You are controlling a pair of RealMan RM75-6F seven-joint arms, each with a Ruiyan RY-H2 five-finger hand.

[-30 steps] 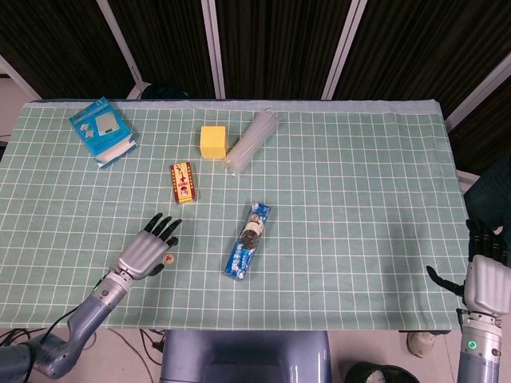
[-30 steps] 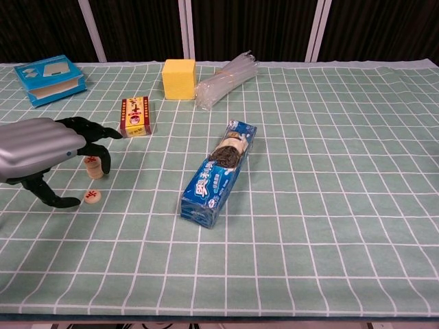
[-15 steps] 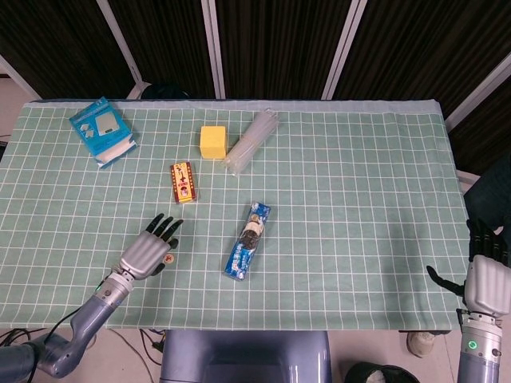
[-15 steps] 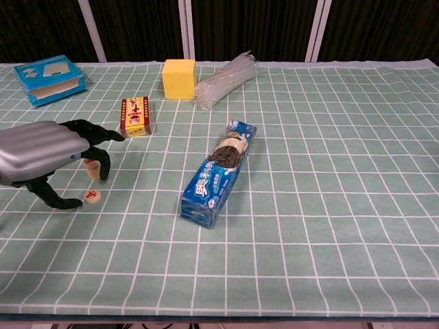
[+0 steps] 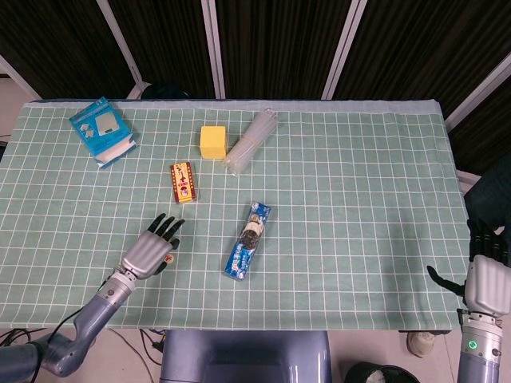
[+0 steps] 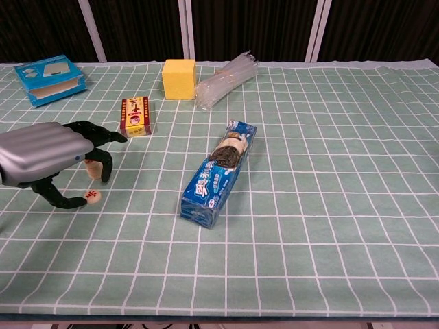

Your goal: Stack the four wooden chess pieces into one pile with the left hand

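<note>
My left hand [image 6: 42, 155] hovers low over the green checked cloth at the front left, fingers spread and curved downward. A short stack of round wooden chess pieces [image 6: 92, 166] stands just behind its fingertips and is mostly hidden by them. One loose piece [image 6: 92, 197] lies flat in front of the stack, with the thumb tip right beside it; nothing is gripped. In the head view the left hand [image 5: 148, 253] sits next to that loose piece [image 5: 169, 258]. My right hand [image 5: 486, 281] hangs off the table's right front corner, fingers apart and holding nothing.
A blue biscuit packet [image 6: 219, 173] lies diagonally in the middle. Farther back are a small red and yellow box [image 6: 136, 116], a yellow cube [image 6: 178, 69], a bundle of clear plastic [image 6: 225, 79] and a blue box [image 6: 50, 79] at the far left.
My left hand has slid slightly right and toward the pieces; its fingers now cover most of the stack and the thumb tip has closed in on the loose piece. The right hand is still.
</note>
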